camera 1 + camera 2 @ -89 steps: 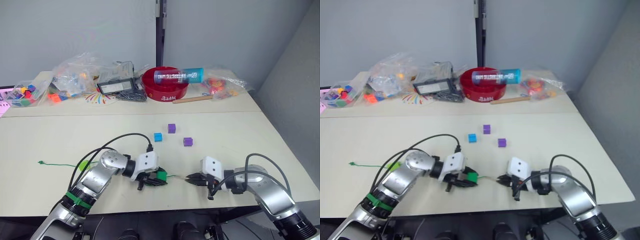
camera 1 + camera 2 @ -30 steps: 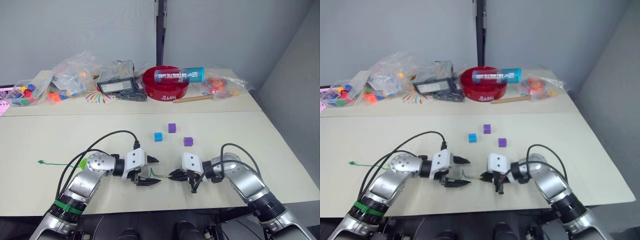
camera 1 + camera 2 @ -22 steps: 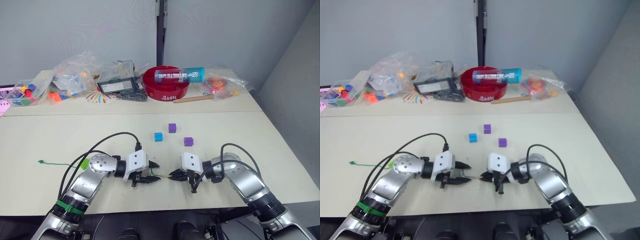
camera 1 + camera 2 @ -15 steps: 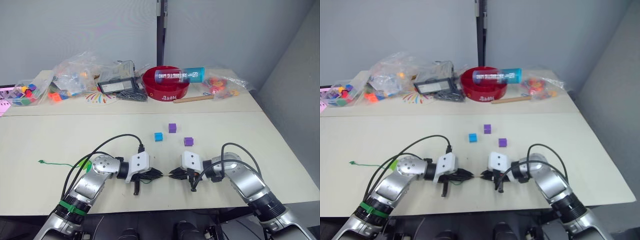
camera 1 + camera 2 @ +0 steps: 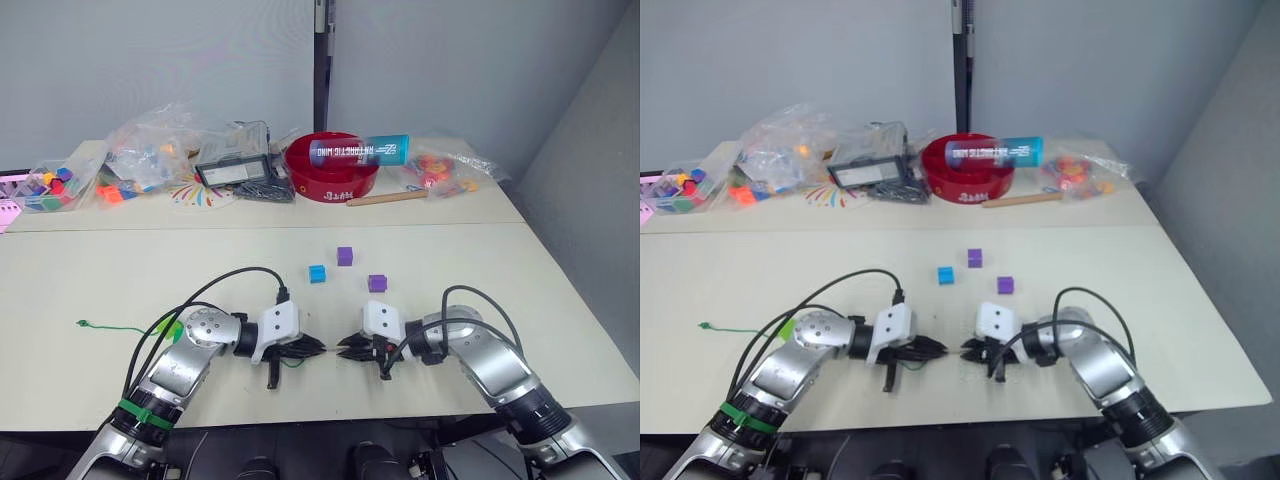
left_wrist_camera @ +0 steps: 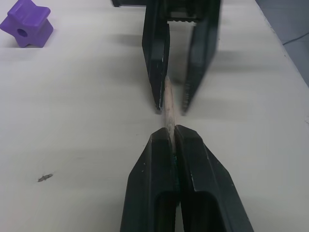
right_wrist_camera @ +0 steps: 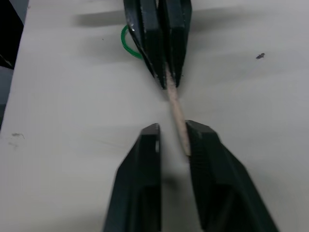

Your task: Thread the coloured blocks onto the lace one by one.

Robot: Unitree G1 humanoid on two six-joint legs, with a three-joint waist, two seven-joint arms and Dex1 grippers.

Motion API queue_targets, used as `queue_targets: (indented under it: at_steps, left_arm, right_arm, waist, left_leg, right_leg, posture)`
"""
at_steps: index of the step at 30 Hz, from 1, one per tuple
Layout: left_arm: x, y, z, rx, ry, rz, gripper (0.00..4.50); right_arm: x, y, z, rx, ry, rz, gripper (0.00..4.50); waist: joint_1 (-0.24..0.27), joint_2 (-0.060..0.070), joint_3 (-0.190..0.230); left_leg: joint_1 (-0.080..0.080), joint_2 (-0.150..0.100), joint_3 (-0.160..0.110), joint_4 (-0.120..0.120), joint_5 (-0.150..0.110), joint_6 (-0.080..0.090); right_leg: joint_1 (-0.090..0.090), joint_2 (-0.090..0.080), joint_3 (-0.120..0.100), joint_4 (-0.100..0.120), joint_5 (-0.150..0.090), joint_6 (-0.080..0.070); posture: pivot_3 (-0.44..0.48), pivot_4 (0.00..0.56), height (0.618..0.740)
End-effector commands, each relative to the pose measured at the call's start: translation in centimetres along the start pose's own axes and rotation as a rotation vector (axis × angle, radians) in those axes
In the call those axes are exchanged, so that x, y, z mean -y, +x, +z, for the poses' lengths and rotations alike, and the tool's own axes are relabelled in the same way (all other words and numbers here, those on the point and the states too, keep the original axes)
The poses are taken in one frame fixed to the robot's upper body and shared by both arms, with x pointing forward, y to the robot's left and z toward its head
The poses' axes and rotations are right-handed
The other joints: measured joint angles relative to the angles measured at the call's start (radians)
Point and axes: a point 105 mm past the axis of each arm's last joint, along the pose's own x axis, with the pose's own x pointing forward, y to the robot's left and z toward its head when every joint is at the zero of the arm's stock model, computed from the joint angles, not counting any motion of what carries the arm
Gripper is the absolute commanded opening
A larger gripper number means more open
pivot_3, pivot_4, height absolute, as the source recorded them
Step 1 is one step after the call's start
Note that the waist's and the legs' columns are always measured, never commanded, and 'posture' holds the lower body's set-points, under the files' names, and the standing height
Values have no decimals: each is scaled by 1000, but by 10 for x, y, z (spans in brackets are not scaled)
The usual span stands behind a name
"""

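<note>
My left gripper is shut on the lace's stiff pale tip, close to the table's front edge. The tip pokes out between the open fingers of my right gripper, which faces the left one tip to tip. In the right wrist view the tip lies against one right finger. A loop of green lace curls in front of the left gripper, and the knotted end lies far left. A sky blue block and two purple blocks sit loose further back. A lime green block is beside my left forearm.
Along the back of the table stand clear bags of mixed pieces, a black case, a red bowl with a blue tube across it, and a wooden stick. Black cables arch over both arms.
Three seconds ago the left gripper held a dark green block. A second ago it stood open; since then it has shut on the lace tip. The right gripper has moved in toward the left one.
</note>
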Motion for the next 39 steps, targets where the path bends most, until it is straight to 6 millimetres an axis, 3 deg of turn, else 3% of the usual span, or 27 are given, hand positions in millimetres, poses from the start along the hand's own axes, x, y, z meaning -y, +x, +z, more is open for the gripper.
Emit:
queue_targets:
  at_steps: [1,7,11,13,20,31,39]
  left_arm:
    - [-5,-8,10,21,31,18,0]
    - [-6,-12,10,14,33,21,0]
    - [-4,-16,7,9,24,24,0]
    - [-2,-16,6,6,22,24,0]
    - [-1,-18,5,4,20,30,0]
    - [-3,-20,6,3,18,42,0]
    - [-5,-20,6,0,17,48,0]
  right_arm:
    - [4,-22,8,48,25,-92,2390]
    - [13,-47,5,107,112,-274,4423]
    - [41,-76,-14,174,250,-646,4469]
    - [47,-78,-16,199,284,-742,4469]
    - [56,-70,-13,238,320,-898,4469]
    - [73,-35,-8,234,405,-1098,4469]
    - [91,-29,-18,229,500,-1257,4469]
  waist:
    - [2,0,0]
    - [2,0,0]
    - [1,0,0]
    - [0,0,0]
    - [0,0,0]
    - [-1,0,0]
    - [-3,1,0]
  left_leg:
    - [0,0,0,0,0,0]
    - [0,-1,0,0,0,0]
    - [-1,-1,0,0,0,0]
    - [-1,-1,0,0,0,0]
    - [-1,0,0,0,0,0]
    - [-1,0,0,0,0,0]
    - [-2,0,0,0,0,0]
  right_leg:
    - [0,0,0,0,0,0]
    - [0,0,0,0,0,0]
    - [0,0,0,0,0,0]
    - [0,-1,0,0,0,0]
    - [0,-1,0,0,0,0]
    - [-1,-1,0,0,0,0]
    - [-1,-1,0,0,0,0]
  posture:
    - [0,150,731]
    - [0,150,731]
    - [0,150,731]
    - [0,150,731]
    - [0,150,731]
    - [0,150,731]
    - [0,150,731]
